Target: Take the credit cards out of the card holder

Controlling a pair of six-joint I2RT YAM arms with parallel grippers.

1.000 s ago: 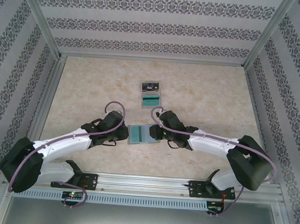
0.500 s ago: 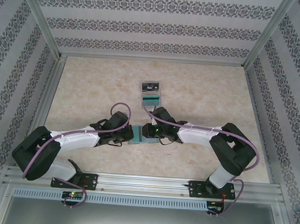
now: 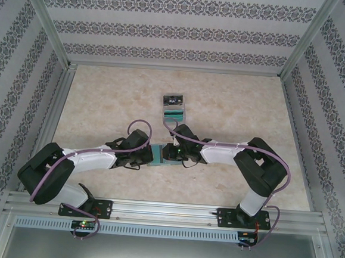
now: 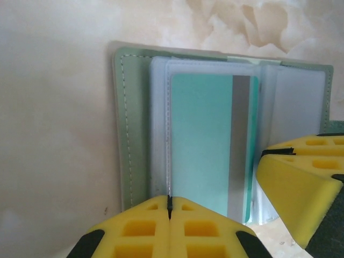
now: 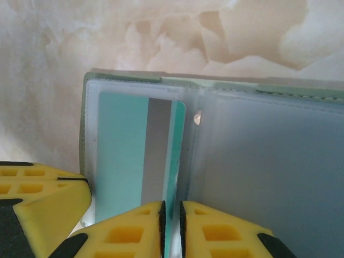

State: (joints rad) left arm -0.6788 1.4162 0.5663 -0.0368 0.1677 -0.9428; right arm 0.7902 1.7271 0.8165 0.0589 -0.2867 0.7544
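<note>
The left pincer (image 4: 169, 215) was clenched shut at the near edge of 1 open wallet (image 4: 131, 134) lying mid-tabletop (image 3: 239, 110). 1 teal card (image 4: 201, 145) sat in a clear pocket, its edge between the right pincer's parted tips. Beyond them, 1 tray (image 3: 184, 120) carried 1 black card (image 3: 174, 98) and 1 second teal card (image 3: 174, 113).

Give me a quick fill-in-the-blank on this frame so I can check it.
1. The card holder lies ___ on the table.
2. The card at the right gripper's open tips is ___ with a grey stripe.
3. The left gripper has its jaws ___.
4. The tray farther back holds ___ cards.
Missing words: open; teal; shut; two.
</note>
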